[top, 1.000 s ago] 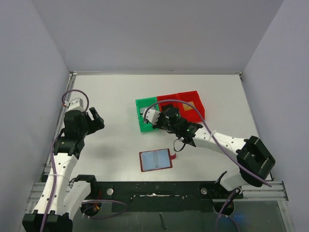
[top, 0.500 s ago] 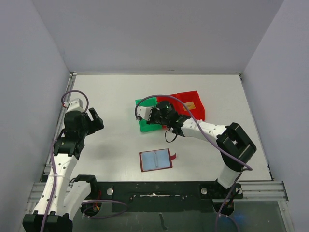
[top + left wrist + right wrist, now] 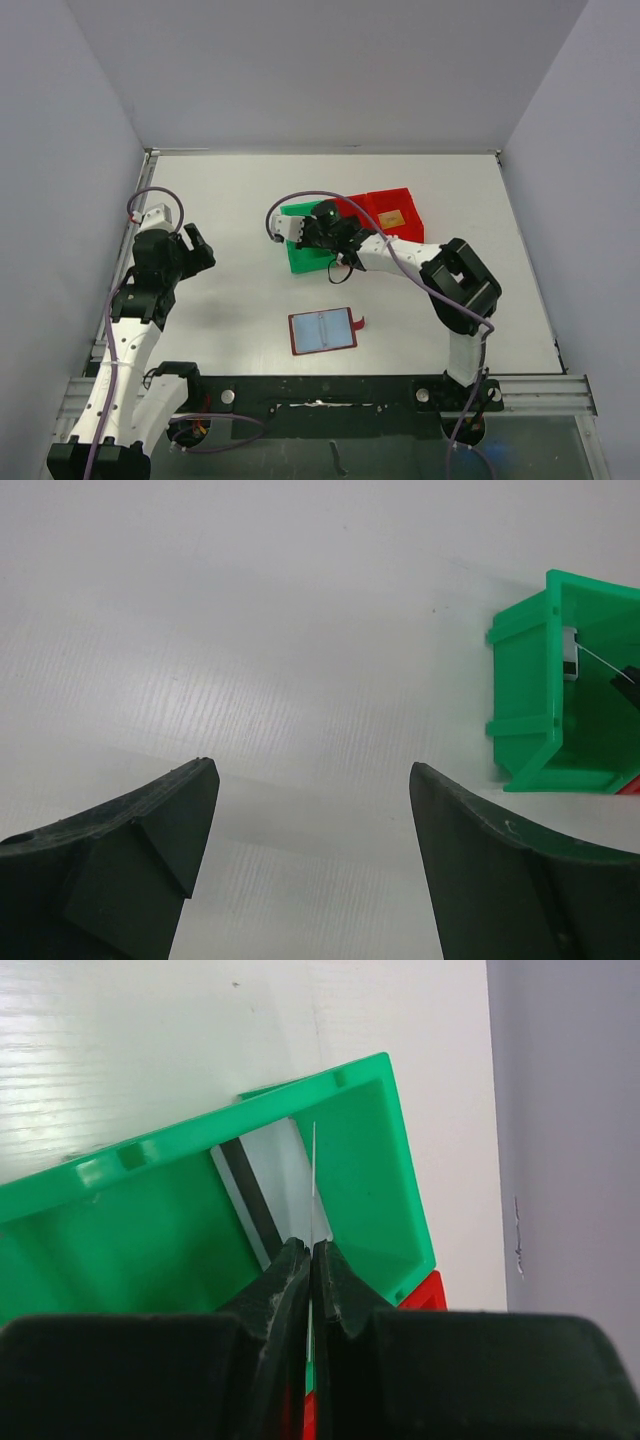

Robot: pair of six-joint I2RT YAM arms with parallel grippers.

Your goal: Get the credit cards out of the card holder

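Observation:
The card holder (image 3: 322, 331) lies open on the table, pale blue pockets up, its red tab (image 3: 359, 322) at the right. My right gripper (image 3: 312, 236) hangs over the green bin (image 3: 298, 262), well behind the holder. In the right wrist view it (image 3: 311, 1250) is shut on a thin credit card (image 3: 313, 1175) seen edge-on, standing upright inside the green bin (image 3: 150, 1220). A silver-grey card with a black stripe (image 3: 262, 1185) lies in that bin. A gold-orange card (image 3: 393, 217) lies in a red bin. My left gripper (image 3: 195, 245) (image 3: 310, 780) is open and empty at the far left.
Two red bins (image 3: 405, 203) stand joined to the right of the green one. In the left wrist view the green bin (image 3: 560, 735) sits at the right edge with bare table in front of it. Grey walls enclose the table on three sides.
My right arm has swung left and back, staying over the green bin. The left arm and the holder have not moved.

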